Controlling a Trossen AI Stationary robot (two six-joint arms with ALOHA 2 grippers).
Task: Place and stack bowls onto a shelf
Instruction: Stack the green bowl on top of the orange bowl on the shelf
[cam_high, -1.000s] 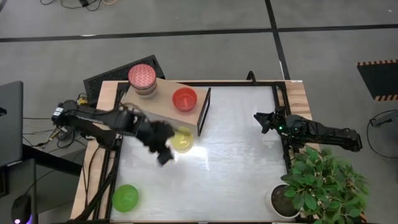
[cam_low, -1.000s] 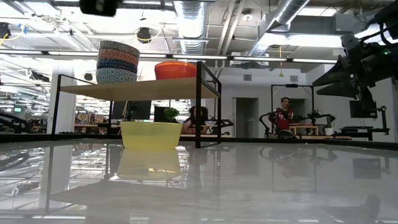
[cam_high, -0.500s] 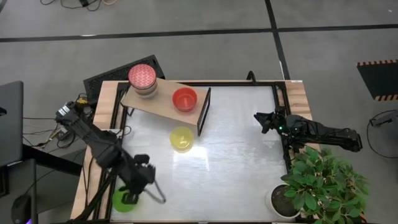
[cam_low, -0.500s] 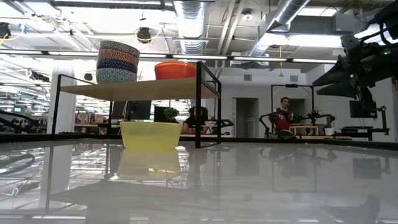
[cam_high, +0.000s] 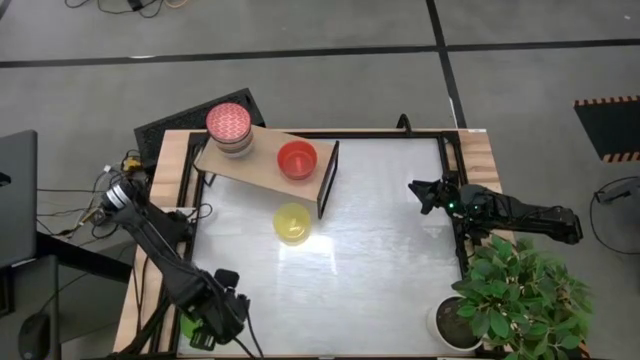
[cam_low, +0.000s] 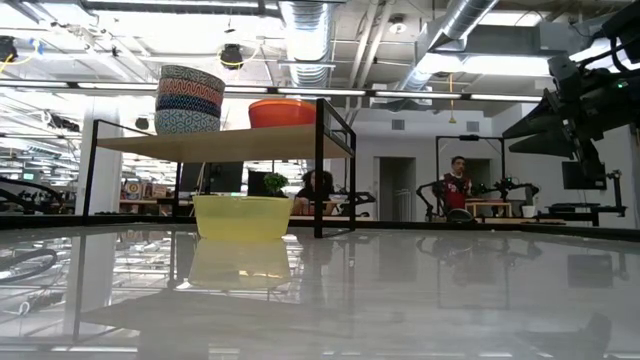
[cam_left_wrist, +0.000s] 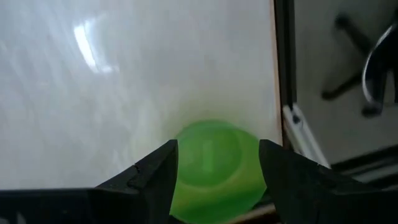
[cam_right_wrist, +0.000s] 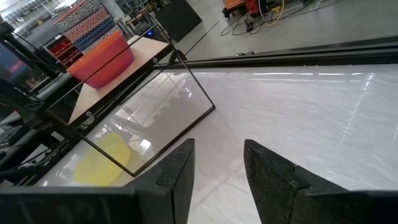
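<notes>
A green bowl (cam_left_wrist: 216, 171) sits on the silvery table near its front left corner (cam_high: 190, 326). My left gripper (cam_left_wrist: 217, 148) hangs over it, pointing down, open, with one finger on either side of the bowl and no touch that I can see. A yellow bowl (cam_high: 292, 222) stands on the table just in front of the shelf (cam_high: 262, 166). On the shelf rest a red bowl (cam_high: 296, 158) and a stack of patterned bowls (cam_high: 229, 126). My right gripper (cam_right_wrist: 217, 168) waits open at the table's right edge (cam_high: 422, 191).
A potted plant (cam_high: 515, 300) fills the table's near right corner. The shelf's dark end panel (cam_high: 327, 180) stands upright beside the yellow bowl. The table's middle and right half (cam_high: 380, 260) are bare. Beyond the table, a person (cam_low: 459, 185) stands far back in the room.
My left gripper has swung from beside the yellow bowl toward the table's near left corner, rolling its wrist and sinking until it hangs over the green bowl. No bowl has moved.
</notes>
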